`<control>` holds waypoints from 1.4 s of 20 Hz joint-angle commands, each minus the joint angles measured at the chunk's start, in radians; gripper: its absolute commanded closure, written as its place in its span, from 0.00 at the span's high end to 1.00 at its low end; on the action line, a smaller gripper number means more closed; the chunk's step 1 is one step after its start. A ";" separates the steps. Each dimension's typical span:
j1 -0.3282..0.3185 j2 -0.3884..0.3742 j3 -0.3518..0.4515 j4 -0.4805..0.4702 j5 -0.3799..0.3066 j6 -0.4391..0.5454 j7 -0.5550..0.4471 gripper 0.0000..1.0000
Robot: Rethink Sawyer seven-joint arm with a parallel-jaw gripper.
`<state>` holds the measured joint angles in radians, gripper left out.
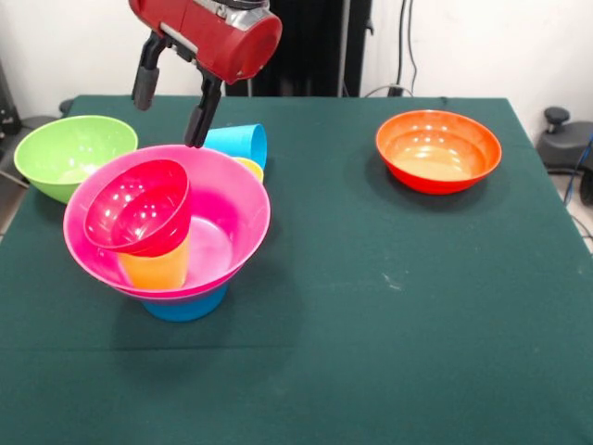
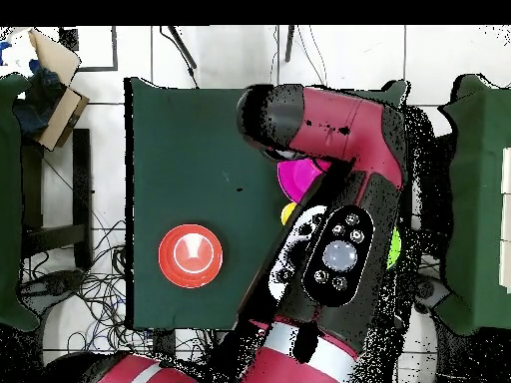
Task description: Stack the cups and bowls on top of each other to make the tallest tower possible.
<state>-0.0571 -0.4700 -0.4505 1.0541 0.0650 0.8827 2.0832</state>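
1. Front view shows the gripper [image 1: 172, 97] hanging above the far rim of the pink bowl [image 1: 227, 218], its two black fingers [image 1: 145, 82] spread apart and holding nothing.
2. The tower [image 1: 171, 236] stands at the table's [image 1: 371, 324] left in this view: a blue piece [image 1: 185, 306] at the bottom, the pink bowl on it, and inside that an orange-yellow cup [image 1: 159, 267] capped by the small red bowl [image 1: 139, 209], which sits tilted.
3. Loose pieces remain: the sky blue cup [image 1: 239, 144] lying on its side just behind the pink bowl, a yellow piece [image 1: 250, 168] beside it, the lime green bowl [image 1: 69, 153] to the left and the orange bowl [image 1: 437, 150] well apart on the right.
4. The next pick looks to be the sky blue cup, the piece nearest the fingers; close across its wall, not over the rim.
5. Approach from the far side, since a brush against the pink rim could tip the pile.
6. The overhead view is mostly blocked by the arm [image 2: 339, 190], so the cup's exact lie is probably best judged from the front.
7. Set any piece down centred; the tilted red bowl makes a poor seat.
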 commanded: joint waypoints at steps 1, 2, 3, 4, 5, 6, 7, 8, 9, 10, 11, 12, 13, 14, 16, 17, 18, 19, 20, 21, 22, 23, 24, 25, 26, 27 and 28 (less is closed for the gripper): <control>-0.127 -0.091 0.221 0.059 0.071 0.094 -0.136 1.00; -0.140 -0.078 0.232 0.018 0.072 0.131 -0.153 1.00; -0.147 -0.070 0.242 -0.004 0.069 0.148 -0.158 1.00; -0.156 -0.059 0.252 -0.026 0.065 0.160 -0.168 1.00; -0.162 -0.055 0.259 -0.028 0.060 0.166 -0.172 1.00; -0.167 -0.051 0.267 -0.030 0.055 0.172 -0.176 1.00; -0.168 -0.054 0.270 -0.014 0.048 0.162 -0.173 1.00; -0.167 -0.063 0.270 0.022 0.039 0.138 -0.168 1.00; -0.166 -0.073 0.275 0.059 0.032 0.117 -0.165 1.00; -0.165 -0.084 0.280 0.096 0.026 0.095 -0.162 1.00; -0.166 -0.091 0.286 0.120 0.021 0.084 -0.162 1.00; -0.168 -0.104 0.293 0.163 0.016 0.057 -0.170 1.00; -0.171 -0.113 0.300 0.186 0.012 0.043 -0.175 1.00; -0.181 -0.126 0.317 0.232 0.012 0.011 -0.191 1.00; -0.205 -0.147 0.353 0.305 0.015 -0.039 -0.223 1.00; -0.215 -0.155 0.368 0.327 0.011 -0.054 -0.231 1.00; -0.228 -0.163 0.387 0.366 0.012 -0.083 -0.244 1.00; -0.234 -0.168 0.396 0.382 0.004 -0.100 -0.246 1.00; -0.247 -0.170 0.414 0.400 -0.009 -0.123 -0.268 1.00; -0.256 -0.172 0.427 0.411 -0.020 -0.136 -0.277 1.00; -0.266 -0.172 0.441 0.423 -0.035 -0.147 -0.292 1.00; -0.272 -0.174 0.449 0.432 -0.046 -0.151 -0.295 1.00; -0.277 -0.178 0.453 0.447 -0.063 -0.160 -0.297 1.00; -0.277 -0.184 0.453 0.455 -0.082 -0.164 -0.296 1.00; -0.277 -0.191 0.452 0.463 -0.101 -0.167 -0.295 1.00; -0.281 -0.197 0.454 0.468 -0.121 -0.169 -0.298 1.00; -0.286 -0.203 0.456 0.474 -0.140 -0.171 -0.302 1.00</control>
<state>-0.3255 -0.6714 -0.1498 1.3527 0.0565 0.7508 2.0810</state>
